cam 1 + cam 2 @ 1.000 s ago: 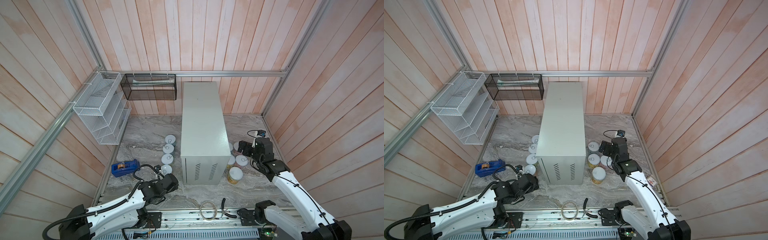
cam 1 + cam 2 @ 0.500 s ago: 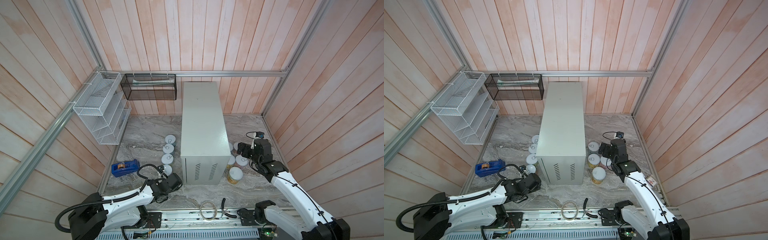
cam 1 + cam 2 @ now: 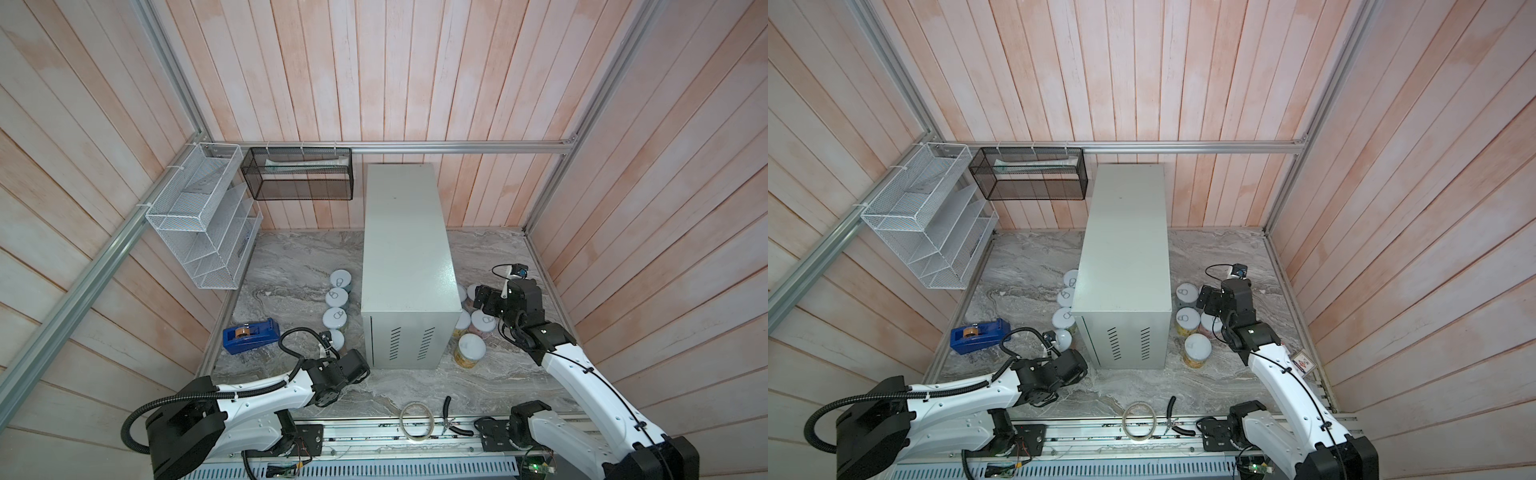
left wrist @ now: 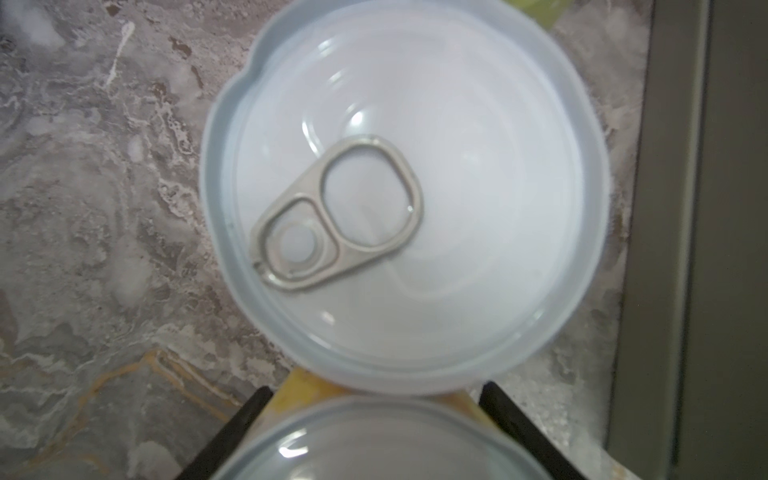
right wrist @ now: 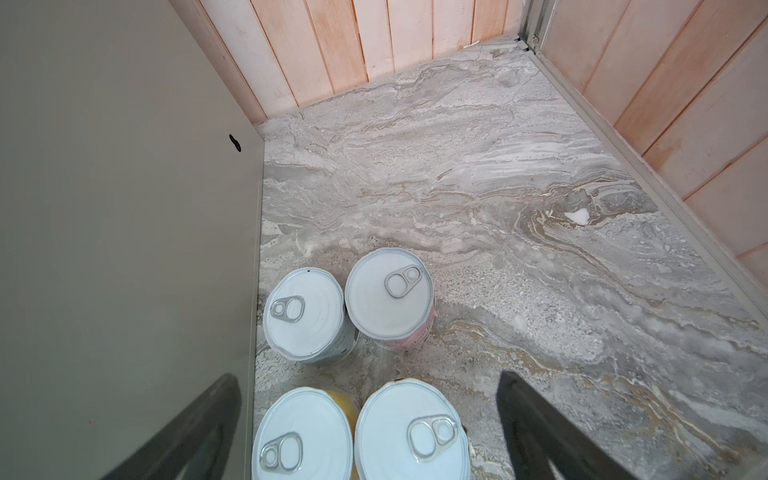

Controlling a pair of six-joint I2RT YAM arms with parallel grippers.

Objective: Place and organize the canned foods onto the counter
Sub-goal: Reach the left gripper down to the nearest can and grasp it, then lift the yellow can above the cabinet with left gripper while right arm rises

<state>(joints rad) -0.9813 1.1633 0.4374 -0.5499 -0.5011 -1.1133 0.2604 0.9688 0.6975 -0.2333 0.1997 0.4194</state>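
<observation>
Under both sets of fingers spreads the grey-veined marble surface (image 3: 291,257). Between the left gripper (image 4: 376,388) and the right gripper (image 5: 369,376) stands the tall pale grey metal cabinet (image 3: 405,257), its slotted front towards the robot. Far beyond the left fingers (image 4: 232,432), on the wooden wall, hang a white wire tiered rack (image 3: 199,224) and a black mesh basket (image 3: 297,178). To the outer side of those fingers, well apart, lies a blue plastic tape dispenser (image 3: 249,334).

The left fingers straddle a short yellow-labelled can with a silver-white pull-tab lid (image 4: 374,449), lying close along its sides; whether they press it cannot be told. Just past their tips stands a second white-lidded can (image 4: 399,199), and two more cans (image 3: 336,297) run on in a line away from the fingers, beside the cabinet.

The right fingers (image 5: 552,436) stand wide apart and hold nothing. Below and between them are a yellow-sided can (image 5: 301,432) and a neighbour can (image 5: 411,432) whose label is hidden. Past the fingertips stand a pale blue-white can (image 5: 305,316) and a pink-labelled can (image 5: 388,291), side by side. Behind the fingers, nearer the robot, a fifth yellow can (image 3: 469,351) stands alone. All these cans are upright on the marble.

Behind both sets of fingers, on the front rail, lie a clear tape ring (image 3: 415,419) and small black pliers (image 3: 446,411).
</observation>
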